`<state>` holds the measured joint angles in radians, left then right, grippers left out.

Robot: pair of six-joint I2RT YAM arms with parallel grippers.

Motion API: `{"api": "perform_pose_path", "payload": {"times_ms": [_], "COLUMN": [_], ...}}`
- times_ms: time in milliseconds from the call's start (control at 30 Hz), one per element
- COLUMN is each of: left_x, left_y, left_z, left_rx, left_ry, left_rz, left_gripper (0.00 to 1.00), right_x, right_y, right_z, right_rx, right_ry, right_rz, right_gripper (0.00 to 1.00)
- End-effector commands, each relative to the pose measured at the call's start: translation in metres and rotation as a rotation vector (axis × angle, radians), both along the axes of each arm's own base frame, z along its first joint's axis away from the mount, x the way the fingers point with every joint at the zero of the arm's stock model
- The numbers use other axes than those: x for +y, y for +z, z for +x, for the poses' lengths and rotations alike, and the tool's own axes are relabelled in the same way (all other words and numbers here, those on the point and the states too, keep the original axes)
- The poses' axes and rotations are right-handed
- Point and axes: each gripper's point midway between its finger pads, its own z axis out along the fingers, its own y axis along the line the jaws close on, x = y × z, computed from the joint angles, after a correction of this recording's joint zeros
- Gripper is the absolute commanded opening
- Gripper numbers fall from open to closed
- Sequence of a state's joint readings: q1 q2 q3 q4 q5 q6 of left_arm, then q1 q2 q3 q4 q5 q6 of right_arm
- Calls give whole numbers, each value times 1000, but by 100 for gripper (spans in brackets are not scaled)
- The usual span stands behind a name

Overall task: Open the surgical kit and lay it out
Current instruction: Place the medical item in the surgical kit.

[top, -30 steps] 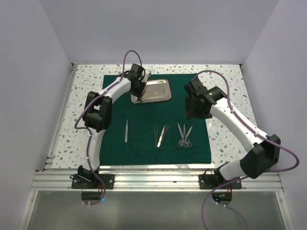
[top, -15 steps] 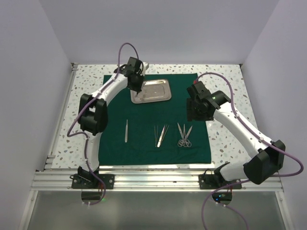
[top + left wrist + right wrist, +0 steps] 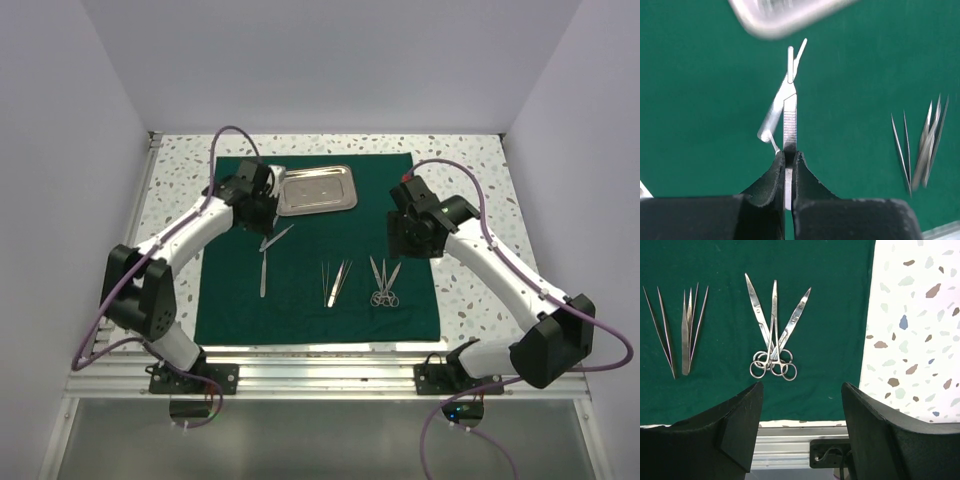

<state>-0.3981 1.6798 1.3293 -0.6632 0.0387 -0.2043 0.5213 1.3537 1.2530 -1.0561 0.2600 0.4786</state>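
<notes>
Lying on drape (image 3: 230, 310): steel tray (image 3: 316, 190), tweezers (image 3: 335, 282), scissors (image 3: 384, 282); scalpel handle (image 3: 790, 125) gripped

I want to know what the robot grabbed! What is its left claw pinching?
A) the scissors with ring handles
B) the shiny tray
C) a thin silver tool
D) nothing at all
C: in the left wrist view the left gripper is shut on the end of a thin silver tool. The tray and the scissors lie untouched on the green cloth.

tray (image 3: 316, 190) on cloth (image 3: 300, 305), tweezers (image 3: 335, 282) nearer, scissors (image 3: 384, 281) rightmost
</notes>
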Motion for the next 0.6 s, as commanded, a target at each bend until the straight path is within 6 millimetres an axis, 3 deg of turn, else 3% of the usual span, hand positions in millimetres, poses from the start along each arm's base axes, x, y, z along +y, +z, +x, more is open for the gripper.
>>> {"api": "perform_pose_path", "payload": {"times_ms": [0, 33, 233, 400, 467, 500, 533, 567], "left_x": [-5, -4, 9, 22, 21, 21, 20, 23], "left_y": [11, 10, -1, -24, -30, -35, -37, -38], "left_z": [-34, -53, -109, -128, -127, -127, -126, -122], "left_rx": [-16, -5, 38, 68, 75, 89, 91, 79], "left_ry": [39, 50, 121, 169, 177, 185, 189, 207], "left_rz": [-71, -88, -121, -97, -98, -94, -95, -77], "left_gripper": [0, 0, 0, 0, 12, 27, 34, 47], "right_x": [5, 6, 11, 15, 17, 17, 17, 17], "right_y": [5, 3, -5, -10, -11, -12, -12, -11], "right_z": [1, 0, -4, -6, -7, -7, -7, -7], "right_rx": [-27, -24, 1, 18, 22, 25, 26, 23], "right_ry": [4, 6, 18, 23, 26, 28, 28, 28], "right_rz": [51, 54, 76, 96, 104, 107, 107, 107], "right_gripper": [67, 67, 67, 66, 66, 66, 66, 66]}}
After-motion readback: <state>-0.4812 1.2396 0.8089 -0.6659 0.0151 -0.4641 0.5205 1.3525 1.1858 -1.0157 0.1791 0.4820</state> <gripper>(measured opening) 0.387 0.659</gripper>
